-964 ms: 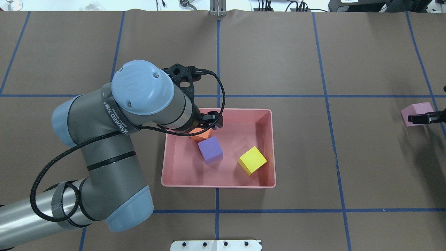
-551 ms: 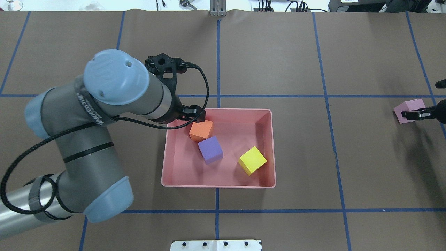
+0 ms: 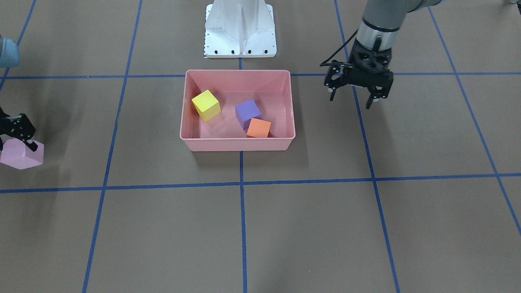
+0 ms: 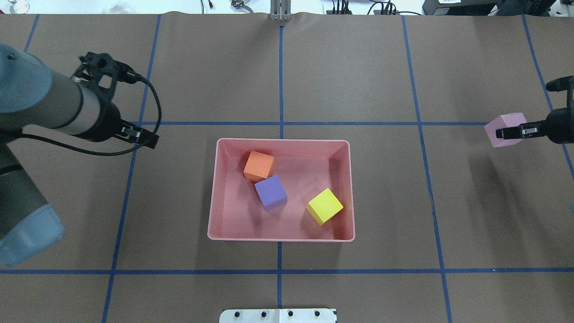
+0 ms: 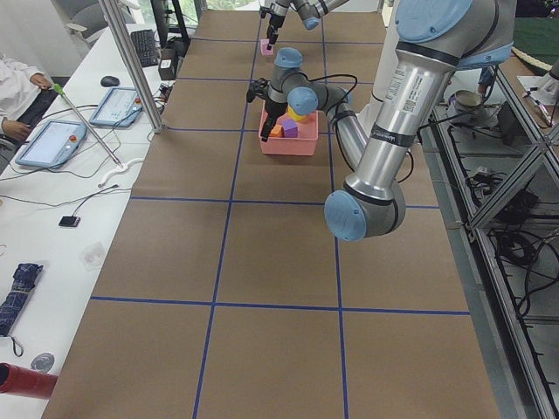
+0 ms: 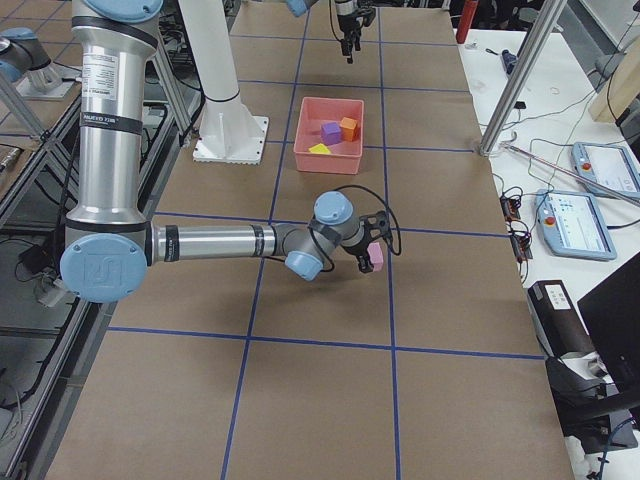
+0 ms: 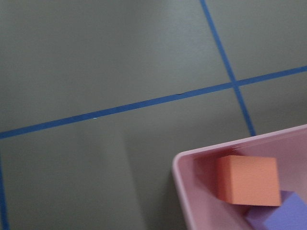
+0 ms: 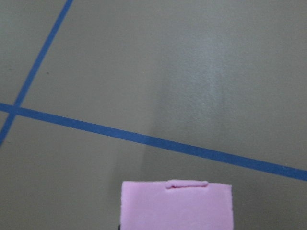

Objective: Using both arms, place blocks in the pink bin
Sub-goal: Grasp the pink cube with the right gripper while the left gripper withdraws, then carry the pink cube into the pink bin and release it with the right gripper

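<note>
Pinching the light pink cube (image 4: pixel 504 127), the right tool (image 4: pixel 511 132) has its fingers pressed onto opposite faces of the cube. Cube is off the surface (image 4: pixel 358 67); its shadow falls apart from it in the overhead view. Front-facing view shows the same grip: right tool (image 3: pixel 18 132) at the view's left edge, light pink cube (image 3: pixel 20 154) hanging just below the black fingers. Right wrist view has only the cube's top face (image 8: pixel 176 206) at the bottom edge, with brown surface and blue tape line beyond. This cube is well apart from the pink bin (image 4: pixel 280 238), out on the robot's right side.

Left tool (image 3: pixel 358 97) is spread wide and holds nothing, touches nothing. Its fingers point down over bare surface, beside the bin on the robot's left, clear of the rim. In the overhead view the left tool (image 4: pixel 141 136) sits near a tape crossing, apart from the bin.

Pink bin (image 3: pixel 238 145) is at the surface's middle, in front of the white base pedestal (image 3: pixel 240 28). Three cubes lie inside:
- orange cube (image 4: pixel 259 166)
- purple cube (image 4: pixel 271 192)
- yellow cube (image 4: pixel 324 206)

Orange and purple touch at a corner. Yellow sits alone near the bin's right wall. Left wrist view catches a bin corner (image 7: pixel 192 191) with the orange cube and a bit of the purple one.
</note>
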You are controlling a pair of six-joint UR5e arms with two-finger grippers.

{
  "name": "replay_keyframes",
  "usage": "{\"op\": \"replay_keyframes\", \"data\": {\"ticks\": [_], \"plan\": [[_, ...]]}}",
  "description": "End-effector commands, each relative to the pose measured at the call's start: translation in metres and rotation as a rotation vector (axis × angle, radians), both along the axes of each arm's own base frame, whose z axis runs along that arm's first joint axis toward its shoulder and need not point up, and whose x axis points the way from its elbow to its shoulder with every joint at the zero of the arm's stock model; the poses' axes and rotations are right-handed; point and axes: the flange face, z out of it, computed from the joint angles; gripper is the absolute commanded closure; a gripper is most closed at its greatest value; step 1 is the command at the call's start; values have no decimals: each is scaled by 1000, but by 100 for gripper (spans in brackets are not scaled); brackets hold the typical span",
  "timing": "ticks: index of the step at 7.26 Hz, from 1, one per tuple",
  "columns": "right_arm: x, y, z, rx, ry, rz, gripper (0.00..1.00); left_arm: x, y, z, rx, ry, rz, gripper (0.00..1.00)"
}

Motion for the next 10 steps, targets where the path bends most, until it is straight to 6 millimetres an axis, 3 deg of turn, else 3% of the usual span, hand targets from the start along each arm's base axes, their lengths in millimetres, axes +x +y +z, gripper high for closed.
{"op": "replay_keyframes", "data": {"ticks": [1, 3, 4, 5, 6, 8, 9, 10], "plan": [[-10, 5, -100, -81, -56, 38, 87, -103, -17, 75, 34, -58, 111, 0], [-45, -6, -164, -140, -117, 60, 83, -206, -7, 155, -34, -81, 61, 0], [-72, -5, -201, -182, -98, 63, 83, -232, 7, 195, -88, -106, 35, 0], [-110, 14, -235, -185, -83, 81, 81, -254, 6, 197, -42, -94, 9, 0], [-142, 30, -269, -220, -91, 94, 80, -255, 8, 204, -66, -72, 17, 0], [-229, 72, -325, -246, -3, 164, 74, -255, 8, 208, -75, -71, 19, 0], [-256, 86, -345, -246, 7, 171, 64, -255, 8, 211, -80, -73, 19, 0], [-290, 80, -358, -240, 16, 193, 46, -254, 8, 211, -82, -73, 19, 0]]}}
